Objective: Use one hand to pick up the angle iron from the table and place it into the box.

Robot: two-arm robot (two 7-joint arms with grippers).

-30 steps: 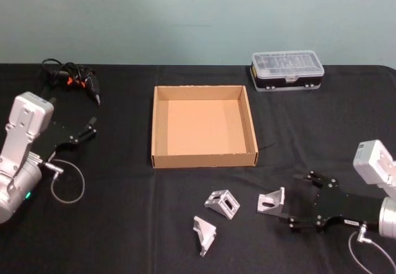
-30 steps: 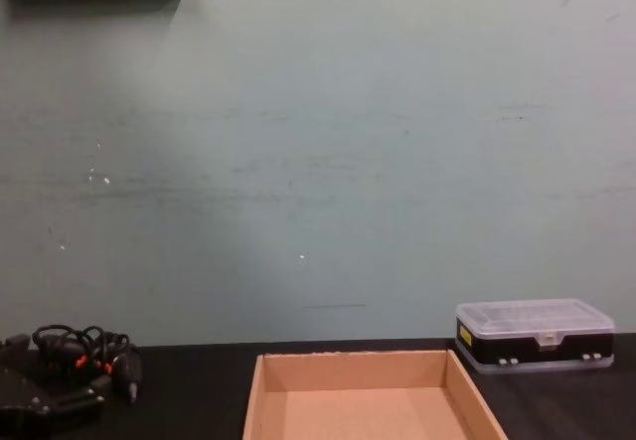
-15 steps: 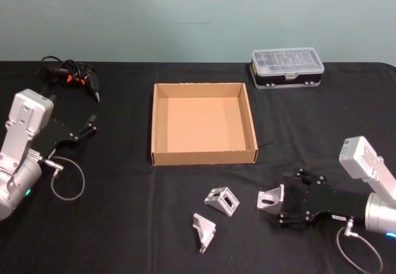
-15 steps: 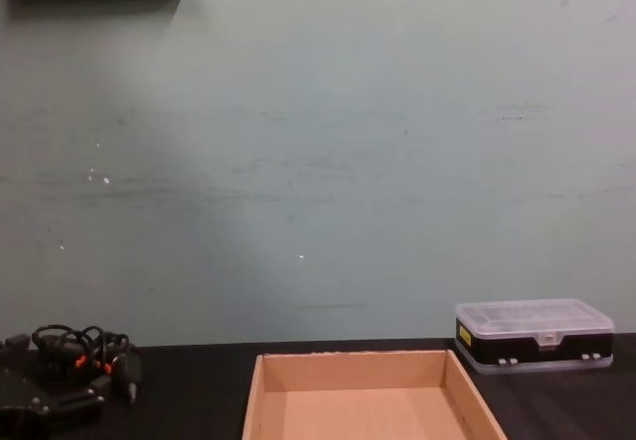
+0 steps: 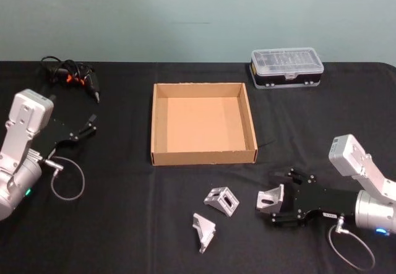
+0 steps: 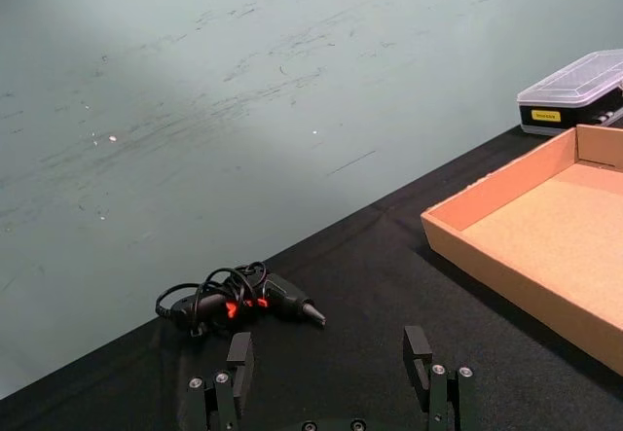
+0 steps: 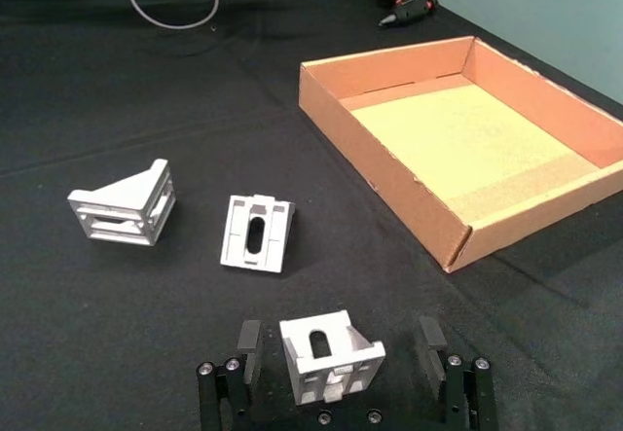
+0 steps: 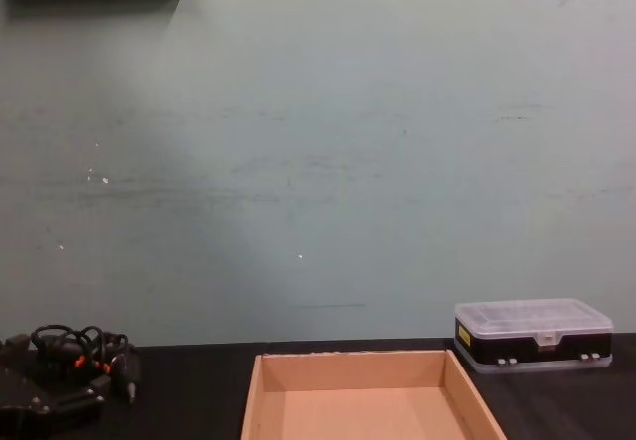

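Three silver angle irons lie on the black table (image 5: 124,224) in front of the tan box (image 5: 203,158). The rightmost angle iron (image 5: 268,199) (image 7: 331,355) sits between the fingers of my right gripper (image 5: 281,197) (image 7: 338,340), which is open, with a gap on each side. The other two angle irons (image 5: 223,201) (image 5: 204,231) lie apart to its left, and show in the right wrist view too (image 7: 256,233) (image 7: 125,204). The box (image 7: 374,151) has nothing in it. My left gripper (image 5: 86,128) (image 6: 329,355) rests open at the table's left side.
A black plastic case with a clear lid (image 5: 286,68) (image 8: 533,333) stands behind the box to the right. A black corded tool (image 5: 75,80) (image 6: 243,300) lies at the back left. A grey cable loop (image 5: 65,182) hangs by the left arm.
My right gripper has slid left toward the rightmost angle iron, so its open fingers now flank it. The angle irons and the left arm have stayed put.
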